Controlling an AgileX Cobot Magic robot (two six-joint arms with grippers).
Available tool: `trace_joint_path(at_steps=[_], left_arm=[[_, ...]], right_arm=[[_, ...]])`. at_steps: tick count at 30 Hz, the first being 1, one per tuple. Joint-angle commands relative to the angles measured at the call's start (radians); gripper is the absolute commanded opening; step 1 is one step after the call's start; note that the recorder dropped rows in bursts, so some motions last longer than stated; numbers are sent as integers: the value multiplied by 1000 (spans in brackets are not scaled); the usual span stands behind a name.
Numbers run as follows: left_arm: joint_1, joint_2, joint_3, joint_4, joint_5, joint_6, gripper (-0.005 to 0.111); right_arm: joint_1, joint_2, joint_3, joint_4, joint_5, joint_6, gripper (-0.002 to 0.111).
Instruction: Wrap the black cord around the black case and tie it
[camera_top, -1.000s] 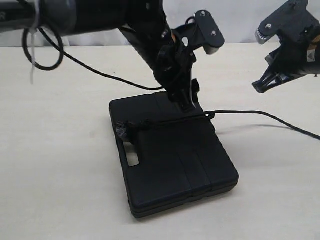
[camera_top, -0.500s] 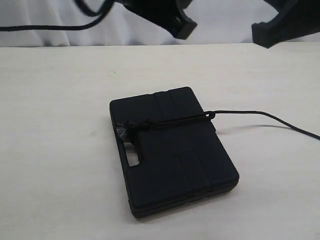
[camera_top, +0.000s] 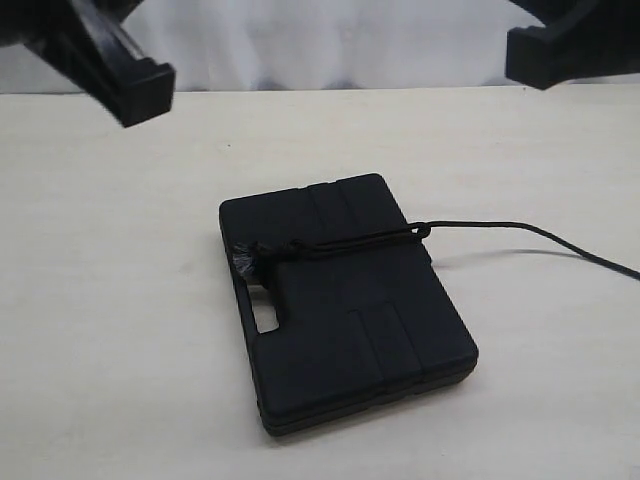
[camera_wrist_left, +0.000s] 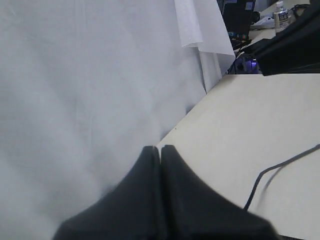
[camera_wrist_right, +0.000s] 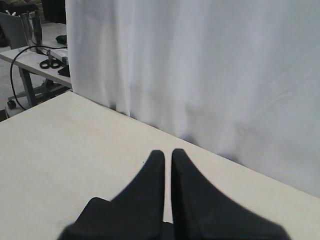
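Note:
The black case (camera_top: 340, 300) lies flat in the middle of the table, handle slot toward the left. The black cord (camera_top: 350, 240) runs across its top, knotted in a frayed clump (camera_top: 250, 258) at the left edge, and its loose tail (camera_top: 530, 232) trails off to the right. Both arms are raised well clear of the case; only a dark piece of the left arm (camera_top: 110, 70) and one of the right arm (camera_top: 560, 50) show. My left gripper (camera_wrist_left: 160, 148) is shut and empty. My right gripper (camera_wrist_right: 168, 151) is shut to a sliver, holding nothing.
A white curtain (camera_top: 330, 45) hangs behind the table's far edge. In the left wrist view a thin black line (camera_wrist_left: 280, 167) crosses the tabletop, and the other arm (camera_wrist_left: 290, 50) is at the edge. Desks with clutter stand beyond the table (camera_wrist_right: 45, 55).
The left arm has lifted from just above the case and swung up to the far left. The right arm has risen too. Case and cord have stayed put.

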Motion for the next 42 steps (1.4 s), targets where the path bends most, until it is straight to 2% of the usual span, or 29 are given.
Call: trace_joint_path(at_steps=[1,8,12,36,39,42], left_arm=[[0,-107,51,-6,17,-40,0],[0,-256,122,-6,15,-89,0],[0,-292,129,-9,83,-89,0],[0,-292,129,1,108,-103,0],[17,-301,131,24,105,-190,0],[89,-342,202,24,49,-257,0]], right_arm=[[2,-4,4,2,4,1,4],[2,-4,4,2,7,1,4],[2,-4,4,2,7,1,4],[2,-4,4,2,9,1,4],[2,-4,4,2,9,1,4],[2,-4,4,2,9,1,4]])
